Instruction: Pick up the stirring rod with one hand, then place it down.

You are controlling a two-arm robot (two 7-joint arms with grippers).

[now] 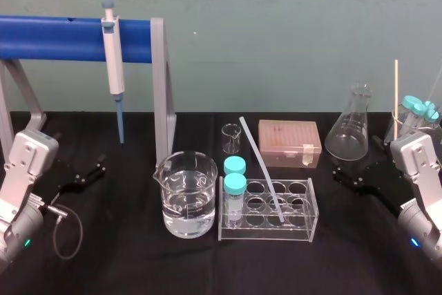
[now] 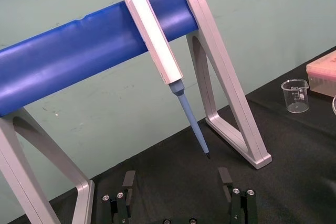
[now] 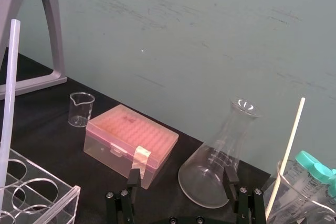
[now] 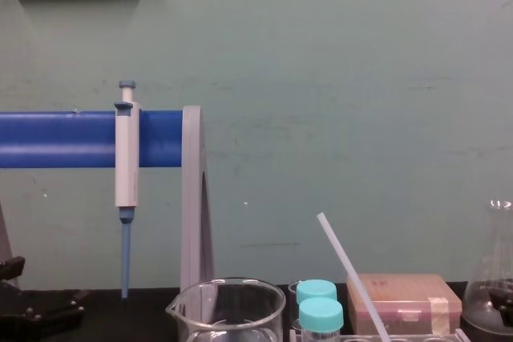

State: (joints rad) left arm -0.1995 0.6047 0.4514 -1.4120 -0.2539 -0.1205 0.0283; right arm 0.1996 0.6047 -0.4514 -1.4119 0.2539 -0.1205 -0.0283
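While the left tool and right tool are held open at nine and three o'clock, the stirring rod is propped in the rack.

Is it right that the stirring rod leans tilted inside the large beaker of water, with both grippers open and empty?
Not quite: the head view shows the stirring rod leaning in the clear tube rack, beside the beaker of water, not in it. The left gripper and right gripper are indeed open and empty.
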